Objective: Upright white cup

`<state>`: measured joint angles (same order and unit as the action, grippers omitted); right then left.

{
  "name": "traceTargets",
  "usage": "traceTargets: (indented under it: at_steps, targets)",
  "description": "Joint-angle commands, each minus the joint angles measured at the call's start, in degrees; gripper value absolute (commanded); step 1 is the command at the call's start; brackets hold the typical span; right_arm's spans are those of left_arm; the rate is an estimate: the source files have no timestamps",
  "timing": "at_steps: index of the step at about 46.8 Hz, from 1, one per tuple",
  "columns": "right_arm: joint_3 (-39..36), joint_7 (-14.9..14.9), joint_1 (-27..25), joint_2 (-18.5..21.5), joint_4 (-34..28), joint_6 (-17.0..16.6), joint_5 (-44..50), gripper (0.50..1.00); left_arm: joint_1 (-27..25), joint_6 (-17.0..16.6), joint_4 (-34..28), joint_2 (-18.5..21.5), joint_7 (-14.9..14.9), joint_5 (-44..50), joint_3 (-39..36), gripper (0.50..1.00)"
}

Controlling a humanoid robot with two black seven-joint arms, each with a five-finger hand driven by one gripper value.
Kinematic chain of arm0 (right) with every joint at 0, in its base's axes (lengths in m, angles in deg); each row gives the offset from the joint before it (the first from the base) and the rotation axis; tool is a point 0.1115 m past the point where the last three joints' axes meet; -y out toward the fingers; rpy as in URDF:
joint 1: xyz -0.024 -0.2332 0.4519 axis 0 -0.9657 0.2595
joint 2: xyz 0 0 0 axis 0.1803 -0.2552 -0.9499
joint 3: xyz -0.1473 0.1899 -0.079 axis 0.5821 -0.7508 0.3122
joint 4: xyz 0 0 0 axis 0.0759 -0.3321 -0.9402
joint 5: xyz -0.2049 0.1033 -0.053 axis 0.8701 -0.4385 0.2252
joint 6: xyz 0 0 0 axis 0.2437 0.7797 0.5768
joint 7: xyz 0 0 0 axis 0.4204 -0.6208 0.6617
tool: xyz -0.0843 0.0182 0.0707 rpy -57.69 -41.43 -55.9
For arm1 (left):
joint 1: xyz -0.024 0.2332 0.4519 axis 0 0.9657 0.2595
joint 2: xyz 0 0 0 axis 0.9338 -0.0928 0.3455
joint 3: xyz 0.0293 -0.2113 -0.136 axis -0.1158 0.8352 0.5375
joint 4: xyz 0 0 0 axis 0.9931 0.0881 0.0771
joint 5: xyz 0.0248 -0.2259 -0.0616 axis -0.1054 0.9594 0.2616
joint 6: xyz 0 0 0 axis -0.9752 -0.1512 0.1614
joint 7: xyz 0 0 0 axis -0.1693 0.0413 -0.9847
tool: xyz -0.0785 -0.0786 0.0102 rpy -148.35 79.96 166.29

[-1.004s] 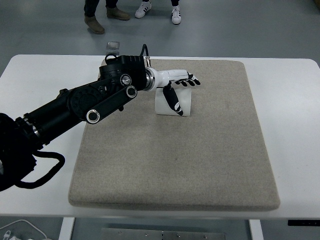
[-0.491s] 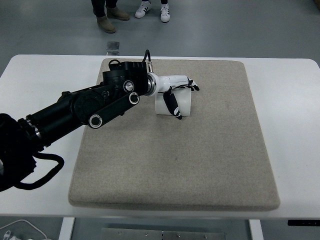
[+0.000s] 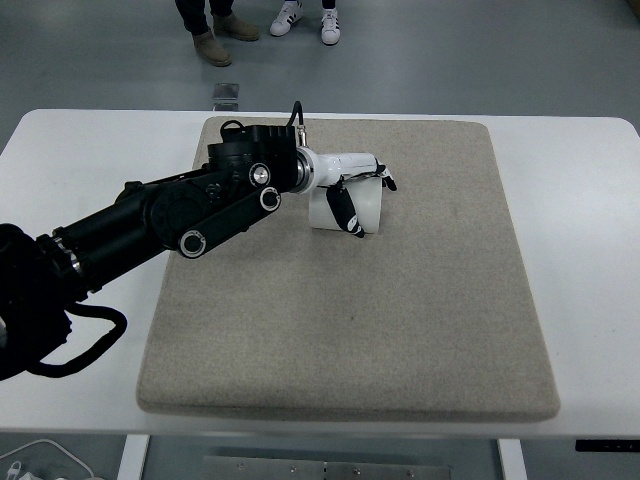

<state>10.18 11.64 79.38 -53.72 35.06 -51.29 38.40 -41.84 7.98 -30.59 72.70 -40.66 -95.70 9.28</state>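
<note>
The white cup [image 3: 322,208] sits on the beige mat [image 3: 400,320], in its far middle part, and appears to lie on its side. My left hand [image 3: 368,203] wraps the cup. Its thumb [image 3: 345,210] crosses the near face and its fingers [image 3: 384,179] curl over the far top edge. The black left arm [image 3: 170,215] reaches in from the lower left and leaves the cup's left end in view. The right arm is out of view.
The mat covers most of the white table [image 3: 590,200], with bare strips left and right. A person's shoes [image 3: 310,22] and boots [image 3: 215,40] stand on the floor beyond the far edge, near a small grey object [image 3: 228,92].
The fingers, stretched out above the cup a second ago, have come down and curled over it. The wrist dropped slightly. The cup has stayed in place.
</note>
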Motion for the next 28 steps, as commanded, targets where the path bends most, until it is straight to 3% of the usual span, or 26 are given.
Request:
traceTargets:
  at_steps: [1,21,28]
  targets:
    - [0.0,0.0,0.06,0.0,0.0,0.0,0.0,0.93,-1.18,-0.01,0.28,0.08,-0.1,0.72,0.6,0.566]
    - [0.0,0.0,-0.03,0.0,0.0,0.0,0.0,0.93,-5.14,-0.01,1.16,4.03,-0.19,18.29,0.87,0.572]
    - [0.0,0.0,-0.03,0.0,0.0,0.0,0.0,0.93,-5.31,0.07,1.95,5.62,-2.12,27.6,2.19,0.574]
